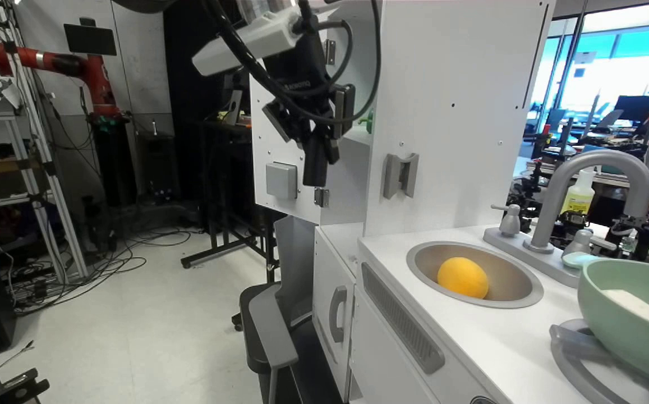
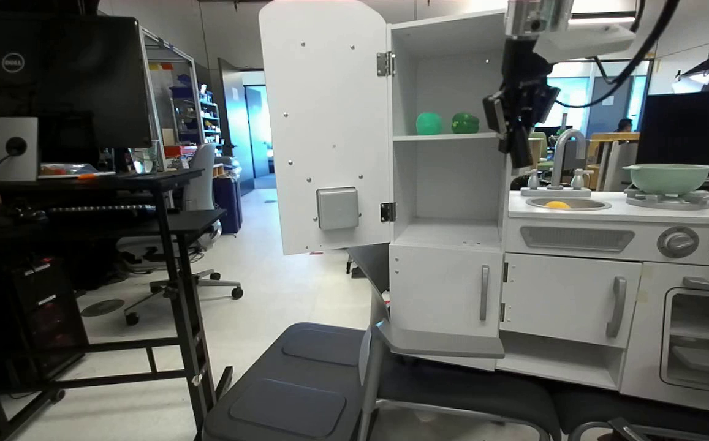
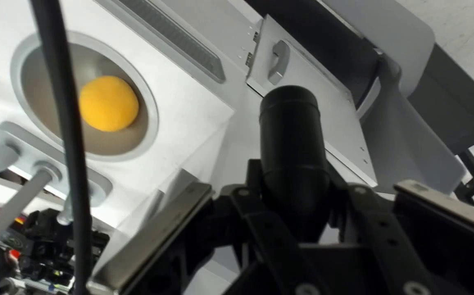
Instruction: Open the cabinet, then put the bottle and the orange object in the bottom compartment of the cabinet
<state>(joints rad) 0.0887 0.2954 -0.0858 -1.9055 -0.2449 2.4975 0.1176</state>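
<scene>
Door (image 2: 329, 110) first, and it's hanging wide, so the opening step is looking done. Moving right, the compartment (image 2: 446, 184) under the shelf (image 2: 446, 136) is showing; I'm guessing that's the bottom one, though a closed cupboard door (image 2: 440, 288) is sitting below it. Then the pincer (image 3: 295, 180), drawn in narrow and clamping a black cylinder (image 3: 291, 135) I'm taking for the bottle. It's pointing down, probably stiff, light and kinda slick, so gripping its side is making sense. Its upper end is hiding inside the pincer, so I'm not telling cap from base. Last, the orange object (image 2: 557, 205) is lying in the sink (image 2: 593, 206) set into the worktop (image 1: 498, 336). I'm betting it's light and rolly, maybe soft, so I'd be going gently around its middle. In an exterior view the sink is hiding all but its top, and a cable (image 3: 67, 106) is crossing the sink in the wrist view.
</scene>
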